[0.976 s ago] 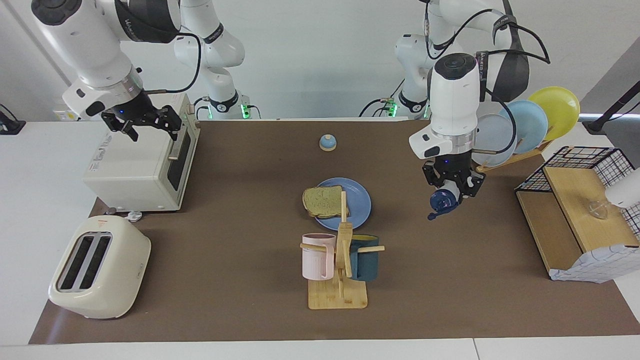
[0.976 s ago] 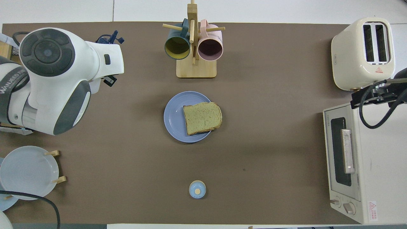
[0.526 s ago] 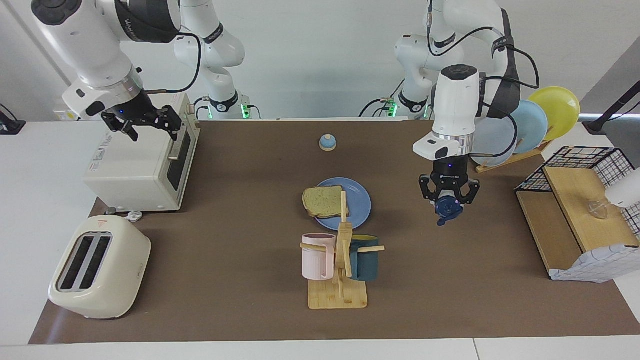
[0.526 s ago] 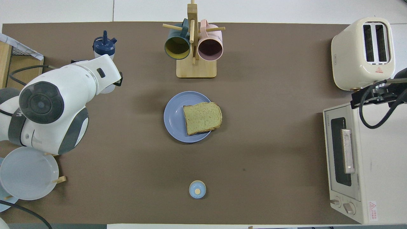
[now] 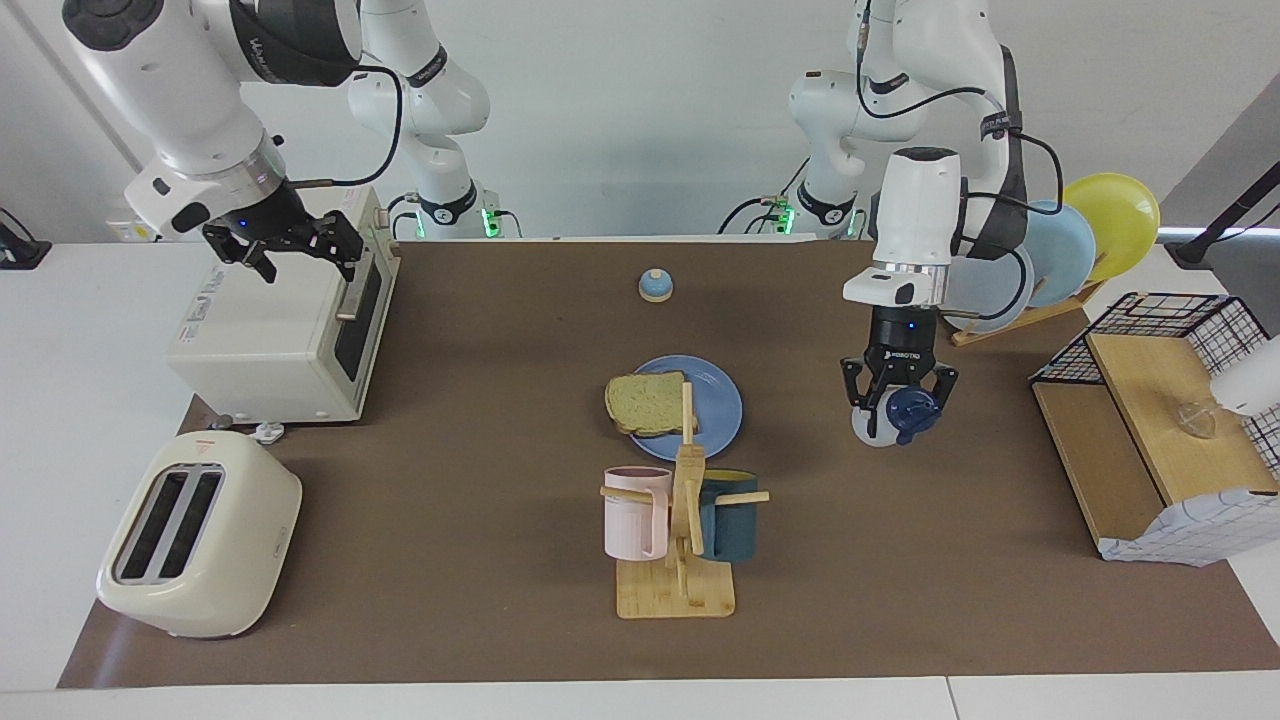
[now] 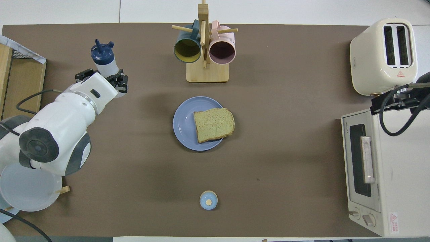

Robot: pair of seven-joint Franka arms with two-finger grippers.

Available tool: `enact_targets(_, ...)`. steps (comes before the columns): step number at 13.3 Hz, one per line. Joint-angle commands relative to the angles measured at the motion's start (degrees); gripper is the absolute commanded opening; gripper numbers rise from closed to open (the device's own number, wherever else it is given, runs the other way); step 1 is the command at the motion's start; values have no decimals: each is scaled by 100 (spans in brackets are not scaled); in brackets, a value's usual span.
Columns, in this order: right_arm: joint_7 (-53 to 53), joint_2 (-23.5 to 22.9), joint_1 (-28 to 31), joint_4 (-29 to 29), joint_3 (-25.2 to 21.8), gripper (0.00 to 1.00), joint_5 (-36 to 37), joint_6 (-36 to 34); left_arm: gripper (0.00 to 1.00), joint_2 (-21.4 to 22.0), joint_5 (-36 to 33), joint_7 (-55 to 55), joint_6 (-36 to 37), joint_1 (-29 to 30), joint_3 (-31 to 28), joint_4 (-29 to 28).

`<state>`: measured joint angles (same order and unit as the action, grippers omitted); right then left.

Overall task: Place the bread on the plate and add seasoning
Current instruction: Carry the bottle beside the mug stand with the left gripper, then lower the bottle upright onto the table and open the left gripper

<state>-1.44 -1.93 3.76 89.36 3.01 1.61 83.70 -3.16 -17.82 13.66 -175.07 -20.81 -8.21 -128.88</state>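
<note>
The bread [image 5: 645, 403] lies on the periwinkle-blue plate [image 5: 718, 400] at the middle of the mat, overhanging its rim toward the right arm's end; both also show in the overhead view, the bread [image 6: 213, 124] on the plate [image 6: 183, 124]. My left gripper [image 5: 897, 405] is shut on the seasoning bottle [image 5: 868, 428], well above the mat beside the plate toward the left arm's end. The bottle [image 6: 100, 58] is tilted, navy cap up. Its base is clear of the mat. My right gripper [image 5: 290, 250] waits open and empty over the toaster oven.
A mug tree [image 5: 680, 520] with a pink and a teal mug stands just farther from the robots than the plate. A small blue bell [image 5: 655, 286] sits nearer the robots. Toaster oven [image 5: 280, 330] and toaster [image 5: 200, 535] are at the right arm's end; plate rack [image 5: 1040, 260] and wire basket [image 5: 1160, 420] at the left arm's.
My left arm has lowered. The bottle has turned from tipped with its cap down to tilted with its cap up, well above the mat. The right arm has not moved.
</note>
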Motion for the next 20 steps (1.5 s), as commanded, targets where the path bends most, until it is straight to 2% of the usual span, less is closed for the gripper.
enact_targets(1,-120,17,54,11,33,100,6,14,0,-209,69,41,-1078,138,39,-409)
enact_targets(6,-120,17,54,11,33,100,6,14,0,-641,69,41,-2206,261,39,-577)
enact_targets(7,-120,17,54,11,33,100,6,14,0,-868,77,41,-2573,366,39,-586)
enact_targets(11,-119,17,54,11,33,100,15,14,0,-1142,51,49,-2576,376,39,-472)
enact_targets(13,-120,17,54,11,33,100,15,14,0,-1562,51,58,-2576,332,39,-166)
enact_targets(15,-120,17,54,11,33,100,15,14,0,-1801,8,58,-2585,314,39,-15)
enact_targets(20,-120,17,54,11,33,100,6,14,0,-1890,-28,58,-2585,297,39,-23)
